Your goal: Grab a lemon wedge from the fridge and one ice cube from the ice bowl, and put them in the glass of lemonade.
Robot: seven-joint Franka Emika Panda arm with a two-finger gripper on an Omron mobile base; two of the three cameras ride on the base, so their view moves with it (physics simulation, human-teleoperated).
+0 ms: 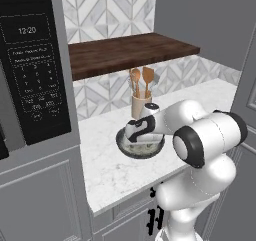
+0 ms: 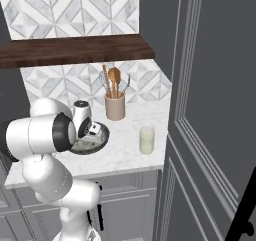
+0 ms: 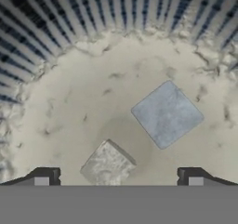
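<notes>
My gripper hangs open just above the inside of the ice bowl, fingers spread wide with nothing between them. Two ice cubes lie on the bowl's pale speckled floor: a blue-grey cube ahead to the right, and a paler cube close in, between the fingertips' line and slightly left of centre. From the base, the hand points down into the bowl on the marble counter. The glass of lemonade stands right of the bowl. The fridge rises at the right. The lemon wedge is out of view.
A beige crock with wooden spoons stands behind the bowl against the tiled wall. A dark wooden shelf overhangs the counter. A black microwave sits in the cabinet to the left. The counter's front edge lies near the arm's base.
</notes>
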